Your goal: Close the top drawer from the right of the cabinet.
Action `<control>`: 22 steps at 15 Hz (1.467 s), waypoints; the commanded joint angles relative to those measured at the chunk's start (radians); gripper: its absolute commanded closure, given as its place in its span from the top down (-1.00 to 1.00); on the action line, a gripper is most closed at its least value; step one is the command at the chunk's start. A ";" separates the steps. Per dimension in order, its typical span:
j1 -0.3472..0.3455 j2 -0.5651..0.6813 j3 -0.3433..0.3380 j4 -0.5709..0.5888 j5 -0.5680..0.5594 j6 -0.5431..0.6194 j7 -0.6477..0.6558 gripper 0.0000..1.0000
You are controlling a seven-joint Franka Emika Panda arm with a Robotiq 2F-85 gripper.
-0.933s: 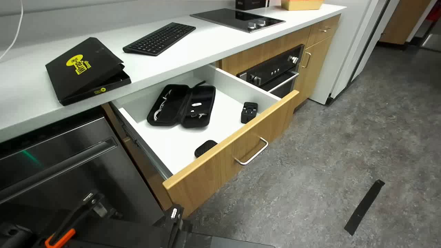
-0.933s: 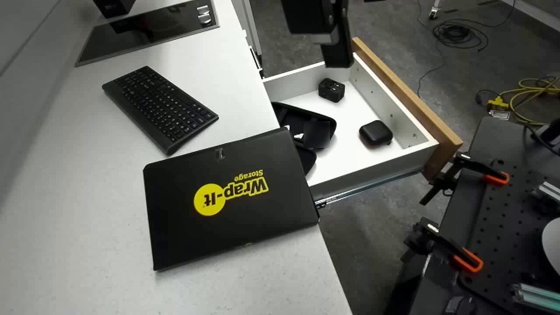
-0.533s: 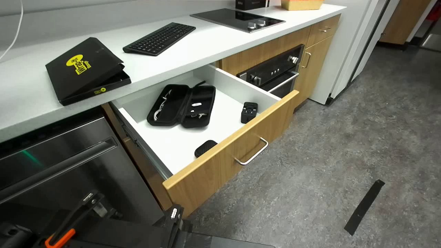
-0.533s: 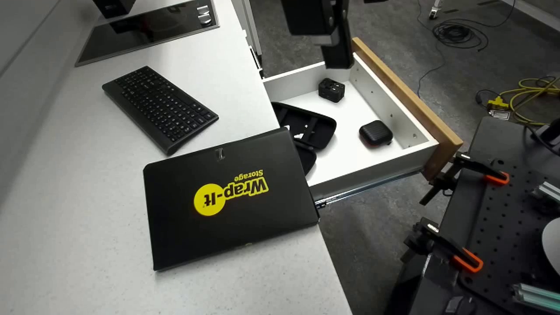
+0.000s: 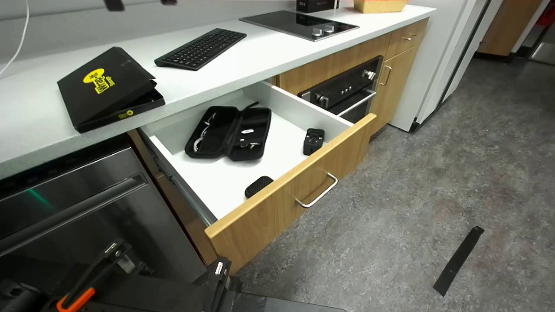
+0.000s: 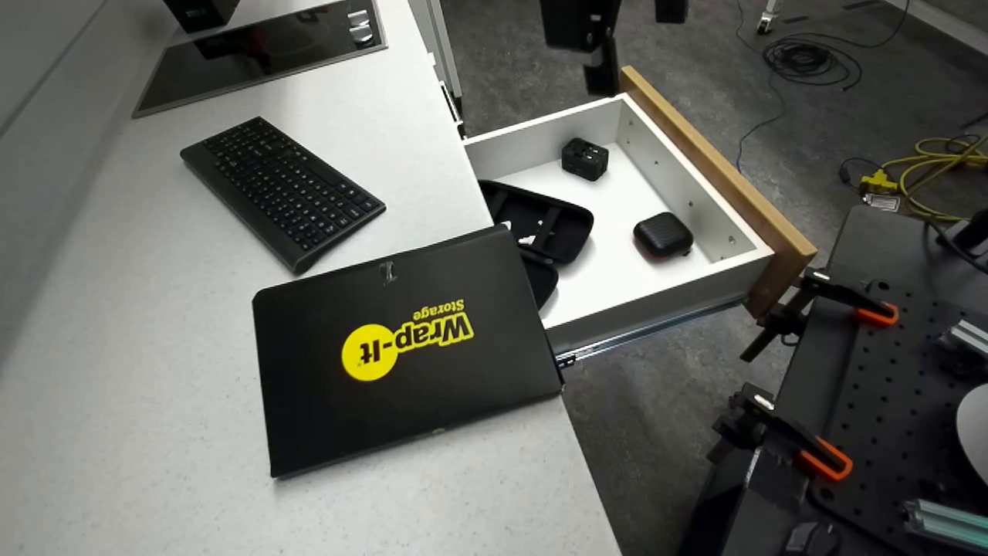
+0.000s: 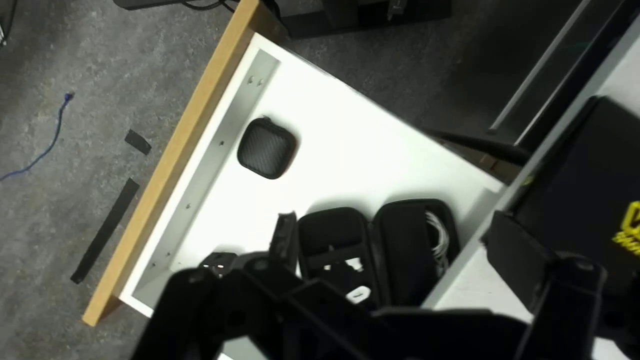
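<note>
Hovering higher than the pulled-out drawer [image 5: 269, 221] and its unfolded black case [image 5: 233, 134], the hand [image 7: 392, 230] is spread wide.

Both exterior views slant down at the drawer [image 5: 282, 156], the wrist view more steeply.

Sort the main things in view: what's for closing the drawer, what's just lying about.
For the job:
open drawer
drawer handle
gripper

Lying about:
keyboard
Wrap-It box
open black case
small rounded case
black block
black floor strip

The drawer [image 6: 616, 202] stands open, and the tool [image 6: 637, 48] hangs with its fingers [image 6: 600, 78] apart.
</note>
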 commanded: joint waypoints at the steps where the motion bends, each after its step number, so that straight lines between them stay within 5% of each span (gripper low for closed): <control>1: -0.089 0.058 -0.090 -0.077 -0.099 0.156 0.068 1.00; 5: -0.181 0.138 -0.179 -0.107 -0.240 0.262 0.179 1.00; 14: -0.181 0.158 -0.207 -0.098 -0.210 0.228 0.170 1.00; 22: -0.254 0.362 -0.332 -0.059 -0.367 0.480 0.381 1.00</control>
